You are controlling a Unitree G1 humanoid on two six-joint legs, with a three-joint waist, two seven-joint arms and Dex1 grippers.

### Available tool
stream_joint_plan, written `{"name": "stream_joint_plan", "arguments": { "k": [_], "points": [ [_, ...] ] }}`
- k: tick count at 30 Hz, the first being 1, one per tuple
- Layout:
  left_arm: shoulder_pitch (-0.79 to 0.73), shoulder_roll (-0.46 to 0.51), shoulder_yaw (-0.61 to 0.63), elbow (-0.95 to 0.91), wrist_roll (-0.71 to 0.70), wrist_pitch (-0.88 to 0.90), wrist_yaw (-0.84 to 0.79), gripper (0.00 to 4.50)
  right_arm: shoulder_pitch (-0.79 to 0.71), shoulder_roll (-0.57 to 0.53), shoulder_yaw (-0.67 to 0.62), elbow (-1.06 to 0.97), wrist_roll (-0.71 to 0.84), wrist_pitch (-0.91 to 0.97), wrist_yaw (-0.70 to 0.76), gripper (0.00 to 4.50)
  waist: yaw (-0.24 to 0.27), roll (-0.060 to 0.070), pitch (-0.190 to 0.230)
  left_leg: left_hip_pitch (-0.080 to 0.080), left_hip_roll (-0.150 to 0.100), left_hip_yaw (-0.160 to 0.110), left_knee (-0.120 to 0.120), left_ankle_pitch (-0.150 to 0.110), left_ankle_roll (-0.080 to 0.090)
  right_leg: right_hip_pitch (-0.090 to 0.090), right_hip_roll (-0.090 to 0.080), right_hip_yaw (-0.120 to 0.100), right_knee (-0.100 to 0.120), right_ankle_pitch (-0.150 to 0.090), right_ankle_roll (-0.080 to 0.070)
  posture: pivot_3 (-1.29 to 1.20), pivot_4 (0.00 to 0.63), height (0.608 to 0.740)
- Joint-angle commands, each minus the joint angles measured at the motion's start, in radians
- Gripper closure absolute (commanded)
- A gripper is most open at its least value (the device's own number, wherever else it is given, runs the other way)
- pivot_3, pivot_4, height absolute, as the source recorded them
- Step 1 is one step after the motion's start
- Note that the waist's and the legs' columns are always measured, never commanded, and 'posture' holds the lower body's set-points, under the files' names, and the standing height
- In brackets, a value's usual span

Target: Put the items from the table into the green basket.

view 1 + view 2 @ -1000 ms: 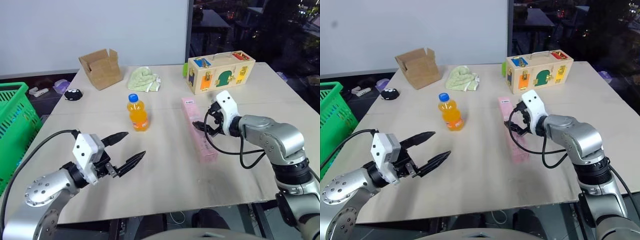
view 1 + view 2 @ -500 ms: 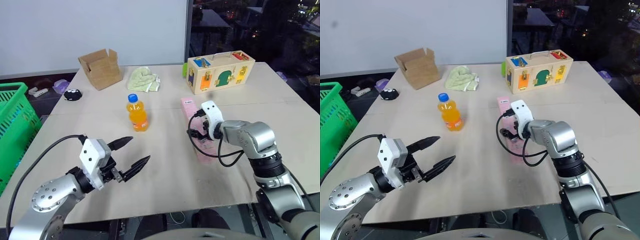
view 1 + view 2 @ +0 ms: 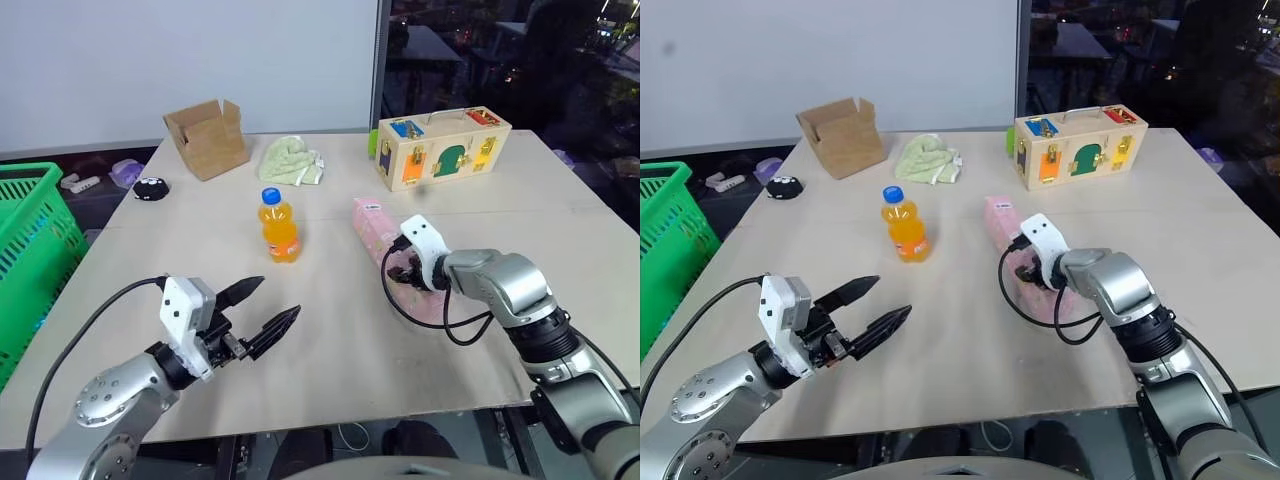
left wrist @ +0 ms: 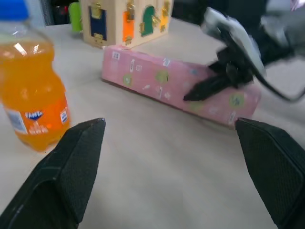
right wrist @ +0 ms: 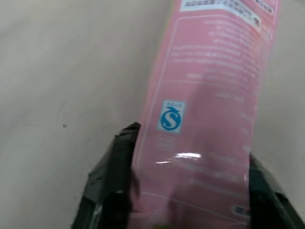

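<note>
Right hand (image 3: 403, 272) lowered, now clamping glossy slim pink carton (image 3: 392, 259); left hand (image 3: 262, 310) spread, empty.

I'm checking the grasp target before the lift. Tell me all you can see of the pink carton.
The pink carton is long, slim and rectangular, glossy, with small printed marks and a blue emblem. It lies flat on the table, right of the orange-drink bottle. The right pincer is shut on it, one finger on either long side.

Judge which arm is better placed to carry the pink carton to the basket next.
Right. The right gripper already has its jaws closed around the pink carton on the table. The left gripper hangs open and empty, apart from the carton, though nearer the green basket.
</note>
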Motion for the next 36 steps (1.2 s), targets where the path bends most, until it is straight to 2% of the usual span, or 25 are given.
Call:
{"name": "stream_joint_plan", "arguments": {
  "k": [1,3,7,12,16,26,36],
  "points": [
    [-0.053,-0.001,0.027,-0.039,-0.184,0.080,0.076,0.00,0.042,-0.024,-0.159,-0.070,0.083,0.007,0.060,2.78,0.007,-0.002,-0.001,0.000,0.000,0.000,0.000,0.000,0.000,0.000,0.000,0.000,0.000,0.000,0.000,0.12,0.000,0.740],
    [-0.111,-0.021,0.007,-0.017,-0.278,0.115,0.134,0.00,0.089,-0.058,-0.262,-0.182,0.199,0.028,0.156,2.78,0.015,0.002,0.002,-0.001,-0.001,-0.001,0.000,0.000,0.000,0.000,-0.001,-0.001,-0.001,0.000,0.000,0.10,0.000,0.740],
    [-0.209,-0.044,-0.017,0.040,-0.476,0.170,0.221,0.00,0.152,-0.101,-0.356,-0.343,0.397,0.036,0.306,2.78,0.008,0.009,0.006,-0.003,-0.002,-0.002,0.000,-0.002,0.003,0.000,0.000,0.000,-0.002,0.001,0.005,0.05,0.000,0.740],
    [-0.319,-0.038,-0.061,0.138,-0.713,0.232,0.255,0.00,0.159,-0.095,-0.345,-0.401,0.511,-0.003,0.387,2.78,-0.025,0.009,0.006,-0.002,-0.001,-0.006,0.000,-0.002,0.004,0.000,0.006,0.000,0.000,0.001,0.004,0.01,0.000,0.740],
    [-0.401,-0.044,-0.072,0.213,-0.823,0.239,0.288,0.00,0.144,-0.090,-0.317,-0.401,0.554,-0.038,0.434,2.78,-0.037,0.009,0.007,-0.001,-0.002,-0.007,0.001,-0.002,0.004,0.000,0.006,0.000,0.001,0.001,0.004,0.00,0.000,0.740],
    [-0.428,-0.035,-0.103,0.209,-0.816,0.248,0.316,0.00,0.118,-0.087,-0.309,-0.375,0.634,-0.131,0.515,2.78,-0.035,0.009,0.006,-0.002,-0.003,-0.002,0.002,-0.002,0.004,0.000,0.004,0.002,-0.001,0.001,0.004,0.03,0.000,0.740],
    [-0.481,-0.096,-0.146,0.192,-0.811,0.224,0.330,0.00,0.080,-0.109,-0.212,-0.327,0.608,-0.154,0.572,2.78,-0.033,0.009,0.007,-0.001,-0.004,-0.001,0.002,-0.002,0.004,0.000,0.004,0.002,0.000,0.001,0.004,0.06,0.000,0.740]
  ]
}}
